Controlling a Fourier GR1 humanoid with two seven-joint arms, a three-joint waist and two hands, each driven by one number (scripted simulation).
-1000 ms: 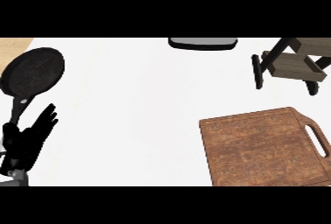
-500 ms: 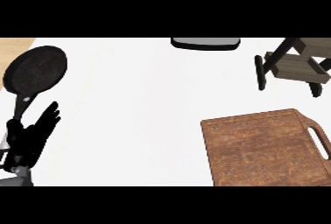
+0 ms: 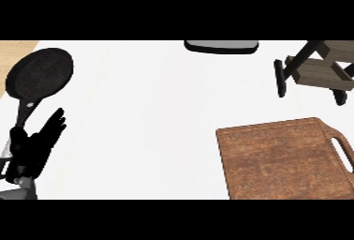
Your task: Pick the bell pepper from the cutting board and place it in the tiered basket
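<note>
Head view: bell pepper not visible, cutting board (image 3: 283, 159) bare.
Basket: tiered basket (image 3: 319, 70) just beyond board.
Left hand (image 3: 34, 140): relaxed, fingers straight, far left of board, beside pan (image 3: 38, 75).
Right hand: unseen.
Advice: you locate pepper before reaching.

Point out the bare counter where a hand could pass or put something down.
The widest bare counter lies between the frying pan and the cutting board. The board's own top is bare too. It is tighter at far right by the tiered basket, and at left around the left hand.
</note>
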